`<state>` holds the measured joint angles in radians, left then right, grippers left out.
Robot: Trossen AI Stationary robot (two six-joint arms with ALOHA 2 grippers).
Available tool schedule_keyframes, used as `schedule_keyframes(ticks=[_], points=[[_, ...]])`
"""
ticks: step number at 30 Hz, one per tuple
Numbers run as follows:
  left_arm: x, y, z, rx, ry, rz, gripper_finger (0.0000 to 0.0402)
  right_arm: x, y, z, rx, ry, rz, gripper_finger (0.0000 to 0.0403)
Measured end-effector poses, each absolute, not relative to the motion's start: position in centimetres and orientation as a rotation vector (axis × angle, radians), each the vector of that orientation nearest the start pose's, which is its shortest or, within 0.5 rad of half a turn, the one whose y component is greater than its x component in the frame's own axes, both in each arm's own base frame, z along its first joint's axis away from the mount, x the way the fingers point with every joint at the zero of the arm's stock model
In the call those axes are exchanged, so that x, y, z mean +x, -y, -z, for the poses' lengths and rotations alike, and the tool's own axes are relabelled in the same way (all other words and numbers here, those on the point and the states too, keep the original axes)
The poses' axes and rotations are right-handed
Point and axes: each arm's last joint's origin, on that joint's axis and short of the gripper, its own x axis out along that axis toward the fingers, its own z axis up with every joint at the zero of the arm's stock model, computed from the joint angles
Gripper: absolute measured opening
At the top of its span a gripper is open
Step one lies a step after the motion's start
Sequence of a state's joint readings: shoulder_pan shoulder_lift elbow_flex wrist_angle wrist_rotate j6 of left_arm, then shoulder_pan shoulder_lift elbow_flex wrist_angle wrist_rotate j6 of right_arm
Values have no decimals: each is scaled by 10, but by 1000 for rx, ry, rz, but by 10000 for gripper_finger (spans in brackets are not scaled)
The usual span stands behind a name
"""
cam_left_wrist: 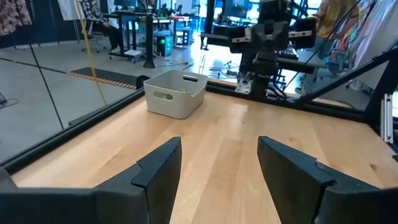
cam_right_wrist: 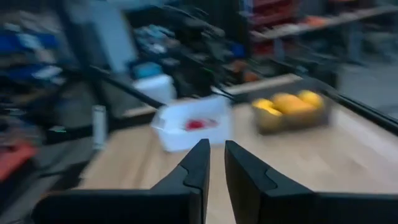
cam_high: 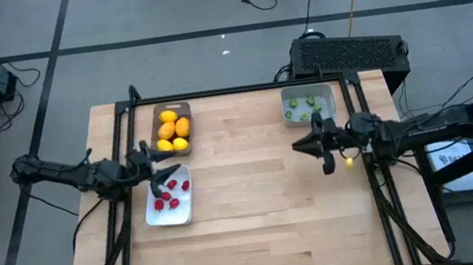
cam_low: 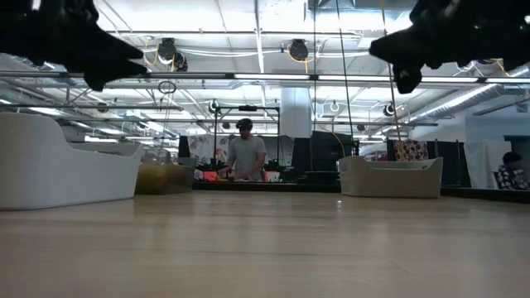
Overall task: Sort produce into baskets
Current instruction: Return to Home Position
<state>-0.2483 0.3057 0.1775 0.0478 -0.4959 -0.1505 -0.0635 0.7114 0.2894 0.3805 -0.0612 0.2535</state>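
Note:
Yellow-orange lemons [cam_high: 172,128] lie in the grey-brown tray [cam_high: 156,116]. Red berries [cam_high: 170,194] lie in the white tray [cam_high: 152,217]. Green pieces [cam_high: 305,107] lie in the pale grey bin [cam_high: 331,100]. My left gripper [cam_high: 167,176] hangs open and empty above the white tray's far end; its wrist view shows its fingers [cam_left_wrist: 161,174] wide apart. My right gripper [cam_high: 299,145] hangs shut and empty above the table, just on the near side of the bin; its fingers [cam_right_wrist: 198,163] stand almost together.
A black box with vents [cam_high: 349,52] stands beyond the table's far right corner. Bare wood fills the table's middle and near half [cam_high: 266,220]. A person [cam_low: 246,157] stands in the room behind. The left wrist view shows the bin [cam_left_wrist: 174,93] and the right arm [cam_left_wrist: 267,43].

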Motion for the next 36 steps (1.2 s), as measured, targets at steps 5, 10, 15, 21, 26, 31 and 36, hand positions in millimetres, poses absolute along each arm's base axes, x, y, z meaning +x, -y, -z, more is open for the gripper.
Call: schedule_keyframes(ticks=[5,10,15,21,26,31,36], points=[[115,6,-191,-133,-43,-254,218,160,7,-206,253,-23,-67,34],[114,-5,-193,-131,-45,-286,218,157,15,-200,267,-42,-32,31],[109,-12,-201,-117,-38,-301,218,151,25,-202,262,-44,-70,31],[99,-14,-196,-137,-78,-324,218,143,38,-196,290,-108,34,31],[91,-13,-197,-149,-45,-321,218,141,41,-194,273,-126,52,31],[87,-12,-192,-206,-19,-294,218,135,39,-177,289,-132,58,31],[87,-12,-187,-229,-31,-298,218,125,35,-157,316,-95,63,31]])
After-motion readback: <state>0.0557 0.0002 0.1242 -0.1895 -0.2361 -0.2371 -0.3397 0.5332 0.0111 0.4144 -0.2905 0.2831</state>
